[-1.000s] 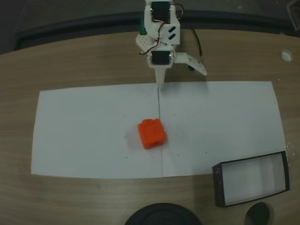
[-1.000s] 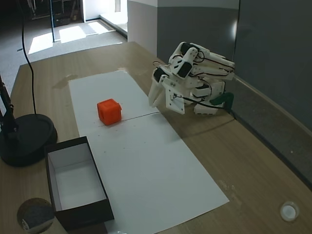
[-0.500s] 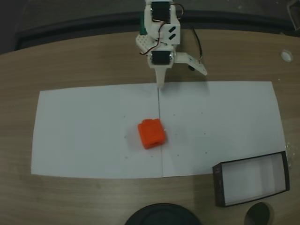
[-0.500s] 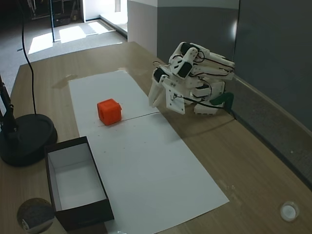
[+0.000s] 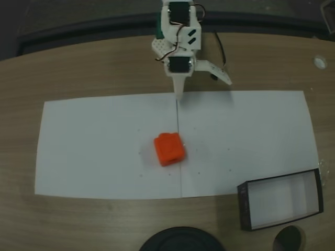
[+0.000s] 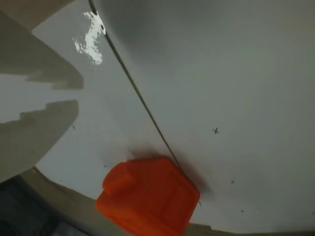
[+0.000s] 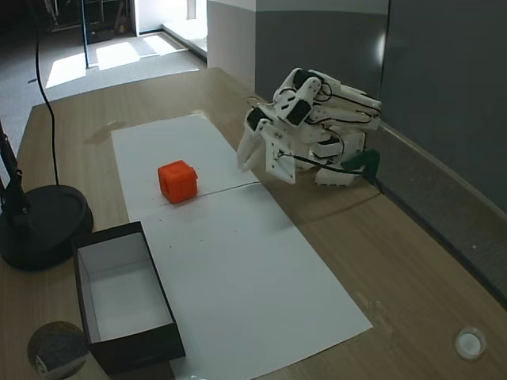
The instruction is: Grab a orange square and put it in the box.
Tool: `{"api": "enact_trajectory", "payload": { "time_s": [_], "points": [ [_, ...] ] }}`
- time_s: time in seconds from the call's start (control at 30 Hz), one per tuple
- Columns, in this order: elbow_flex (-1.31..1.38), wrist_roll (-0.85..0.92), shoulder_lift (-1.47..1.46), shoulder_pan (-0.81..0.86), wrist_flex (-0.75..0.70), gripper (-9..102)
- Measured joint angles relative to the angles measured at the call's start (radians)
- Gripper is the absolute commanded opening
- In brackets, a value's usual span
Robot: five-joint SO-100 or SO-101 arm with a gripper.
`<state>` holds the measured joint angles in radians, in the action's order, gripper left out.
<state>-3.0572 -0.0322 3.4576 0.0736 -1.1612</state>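
Observation:
The orange square lies near the middle of the white paper, and in another fixed view the orange square sits just above the paper's centre seam. The white gripper hovers at the paper's far edge, well apart from the block, with its jaws shut and nothing held. From the side, the gripper hangs low over the table. In the wrist view the orange square is at the bottom, with a grey finger at the left. The box stands at the front right; its dark wall shows front left in the other view.
A round black base with a pole sits at the table's front edge, beside the box. A dark round hole lies just in front of the box. A small white cap rests far right. The white paper covers the table's middle.
The gripper has barely moved. The block and the box have not moved.

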Motion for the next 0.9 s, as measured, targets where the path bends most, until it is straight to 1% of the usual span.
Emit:
{"api": "enact_trajectory", "payload": {
  "time_s": [0.1, 0.2, 0.37, 0.43, 0.53, 0.63, 0.8, 0.9],
  "points": [
    [0.018, 0.009, 0.000, 0.046, 0.103, 16],
    [0.097, 0.057, -0.005, 0.057, 0.133, 27],
    [0.233, 0.075, -0.023, 0.055, 0.149, 30],
    [0.276, 0.075, -0.087, 0.064, 0.150, 30],
    [0.370, 0.075, -0.245, 0.058, 0.176, 30],
    [0.518, 0.075, -0.468, 0.057, 0.179, 35],
    [0.805, 0.054, -0.965, 0.057, 0.178, 36],
    [0.973, 0.005, -1.273, 0.057, 0.118, 36]
  ]
}}
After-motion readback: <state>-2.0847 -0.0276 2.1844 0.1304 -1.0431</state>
